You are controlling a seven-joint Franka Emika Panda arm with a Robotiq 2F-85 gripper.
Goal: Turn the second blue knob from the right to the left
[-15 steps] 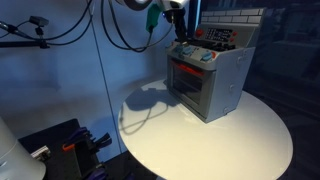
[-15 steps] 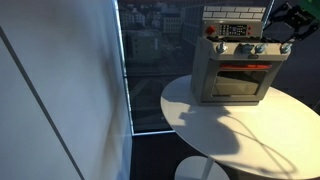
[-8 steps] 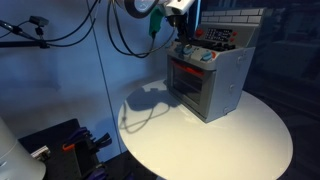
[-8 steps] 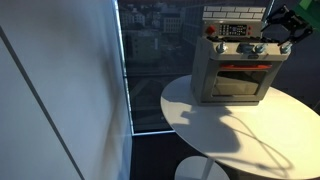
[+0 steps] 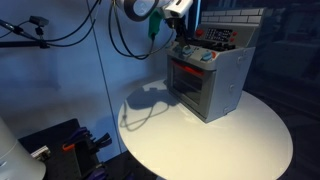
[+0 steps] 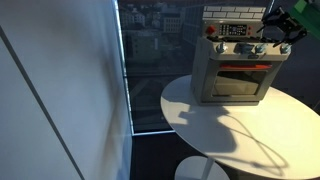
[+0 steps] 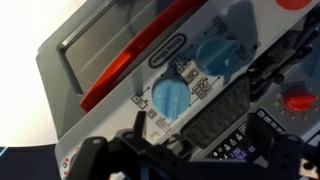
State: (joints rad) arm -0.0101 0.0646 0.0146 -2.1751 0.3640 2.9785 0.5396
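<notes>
A grey toy oven point(image 5: 212, 80) stands on a round white table point(image 5: 230, 140); it also shows in an exterior view point(image 6: 235, 75). Blue knobs sit in a row along its top front edge point(image 6: 256, 48). In the wrist view two blue knobs show on the panel, one near the middle point(image 7: 168, 97) and one further up to the right point(image 7: 214, 55). My gripper point(image 6: 274, 34) hovers close over the knob row near the oven's end, and it also shows in an exterior view point(image 5: 181, 36). Its jaws look spread, with nothing held. I cannot tell if a finger touches a knob.
A red oven door handle point(image 7: 130, 62) runs below the knobs. A red button point(image 6: 210, 30) sits on the oven's back panel. Cables point(image 5: 125, 35) hang from the arm. A window wall point(image 6: 150, 60) stands beside the table point(image 6: 240, 125).
The gripper has shifted only slightly by the knob row. The oven has not moved.
</notes>
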